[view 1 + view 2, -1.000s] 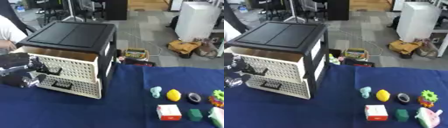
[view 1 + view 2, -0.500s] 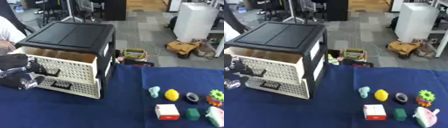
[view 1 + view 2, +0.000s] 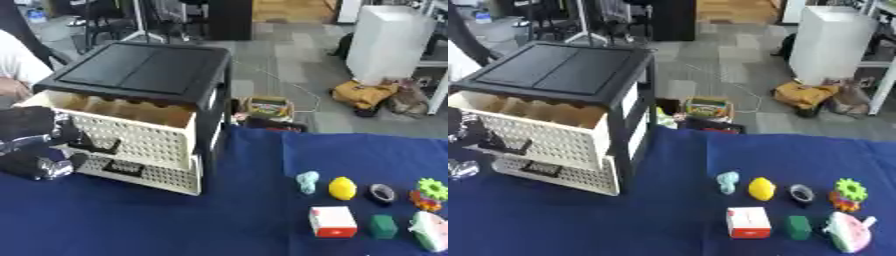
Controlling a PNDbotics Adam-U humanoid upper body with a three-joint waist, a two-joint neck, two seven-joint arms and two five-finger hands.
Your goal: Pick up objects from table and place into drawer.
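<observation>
Grey tiled floor (image 3: pixel 289 65) beyond the table's far edge, turning to warm wooden flooring (image 3: pixel 293 10) further back. White upright cabinet (image 3: pixel 389 42) to the right of the grey floor, with a yellow-brown bag (image 3: pixel 363 95) slumped at its base. Black stands and chair legs (image 3: pixel 131 20) far left of the cabinet. Even indoor light.

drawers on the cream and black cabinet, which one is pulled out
The upper cream perforated drawer is pulled out, its open top showing dividers. The lower cream drawer beneath it sits further back. The robot's left hand is at the upper drawer's dark handle.
</observation>
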